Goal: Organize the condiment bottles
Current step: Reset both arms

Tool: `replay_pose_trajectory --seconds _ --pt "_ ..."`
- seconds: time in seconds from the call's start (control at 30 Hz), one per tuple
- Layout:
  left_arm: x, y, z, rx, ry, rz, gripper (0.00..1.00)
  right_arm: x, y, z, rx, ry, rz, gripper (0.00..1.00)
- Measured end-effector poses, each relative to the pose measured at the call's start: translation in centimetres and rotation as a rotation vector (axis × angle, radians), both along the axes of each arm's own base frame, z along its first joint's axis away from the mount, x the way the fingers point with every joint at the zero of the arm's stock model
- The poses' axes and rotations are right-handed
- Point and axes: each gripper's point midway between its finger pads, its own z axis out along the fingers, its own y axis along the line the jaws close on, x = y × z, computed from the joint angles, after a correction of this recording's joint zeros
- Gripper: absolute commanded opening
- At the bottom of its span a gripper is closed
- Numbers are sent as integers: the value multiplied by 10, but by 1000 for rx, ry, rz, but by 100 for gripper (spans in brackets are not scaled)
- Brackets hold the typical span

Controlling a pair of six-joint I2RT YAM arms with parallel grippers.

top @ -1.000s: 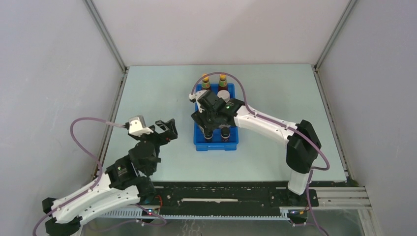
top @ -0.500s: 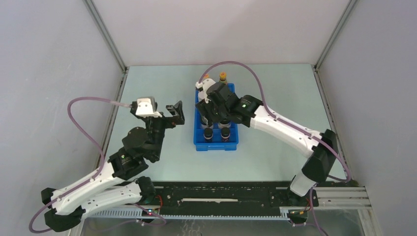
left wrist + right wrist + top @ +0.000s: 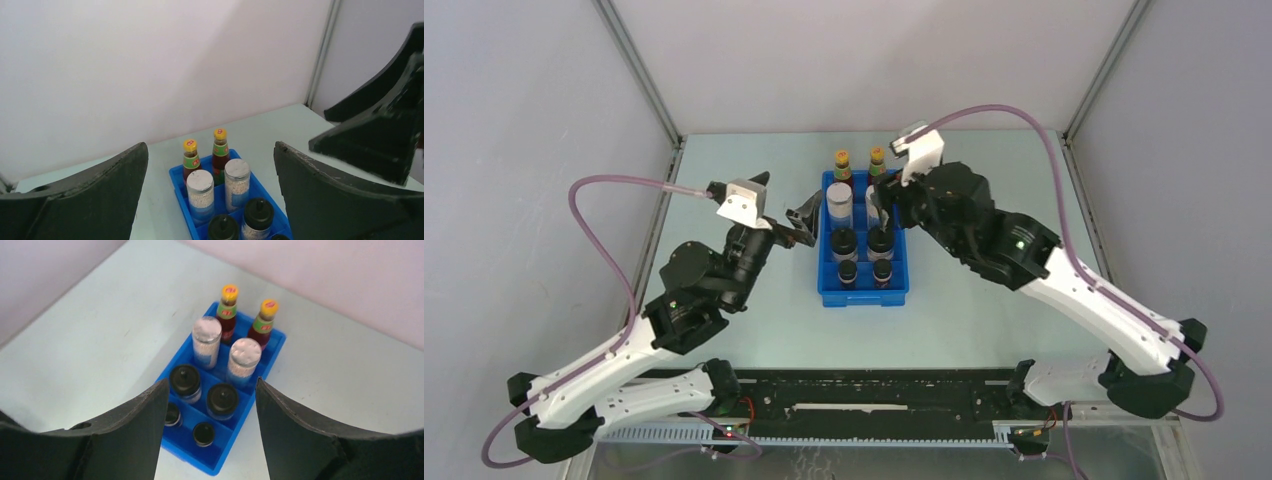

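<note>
Right pincer [image 3: 211, 381], risen off tray [image 3: 864, 296], and left pincer [image 3: 210, 146] gape above grey-walled table [image 3: 964, 312].

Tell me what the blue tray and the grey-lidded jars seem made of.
Blue tray: likely moulded plastic; uniform saturated blue, thin partition walls. Grey-lidded jars: clear plastic or glass, cannot tell which; pale grains show through the wall.

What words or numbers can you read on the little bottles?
No text is clear enough to read.
On the sauce bottles: a red mark on each yellow cap and a green label, both too blurred to read.
On the grey-lidded jars: blue labels, too small to read.
On the black-lidded jars: no writing shows.
</note>
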Motion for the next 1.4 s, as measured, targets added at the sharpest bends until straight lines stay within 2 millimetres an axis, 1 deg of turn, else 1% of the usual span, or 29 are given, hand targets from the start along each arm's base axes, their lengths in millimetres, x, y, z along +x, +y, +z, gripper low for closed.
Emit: replay_pose_trajectory --seconds 0.1,0.2,0.33,0.43,0.53,0.63,0.7,0.83,0.87,0.97,1.03,1.17,1.23,1.33,1.4 --pt "-5 -3 6 5 -22 -37 100 -4 -15 22 48 -66 -35 69" --pt "-10 3 17 -10 -43 -44 100 -10 -25 33 80 -107 -42 64" --pt "-17 17 37 -40 -77 -35 100 -20 -38 33 112 -139 -37 63" --pt "-20 29 43 -54 -90 -11 100 -24 -51 34 138 -155 -49 64" --pt "-21 43 43 -66 -95 36 100 -24 -64 42 177 -175 -76 65" --pt "-18 52 28 -55 -84 91 100 -22 -76 45 195 -194 -118 66" --pt "-13 55 10 -25 -66 132 100 -19 -84 40 192 -203 -156 66" --pt "0 58 -24 33 -23 204 100 -10 -105 19 161 -215 -243 66" --pt "4 59 -33 49 -10 227 100 -7 -112 12 151 -216 -268 66" --pt "17 65 -50 77 18 281 100 -1 -137 -8 142 -229 -340 67" --pt "26 72 -61 81 38 322 100 2 -154 -18 151 -242 -388 67" --pt "45 81 -74 75 69 378 100 11 -176 -30 182 -263 -450 68" --pt "55 87 -80 71 86 402 100 18 -183 -34 200 -268 -474 68" --pt "71 94 -92 64 113 428 100 30 -188 -42 216 -263 -493 68" --pt "82 100 -99 50 128 443 100 40 -189 -52 215 -249 -498 68"
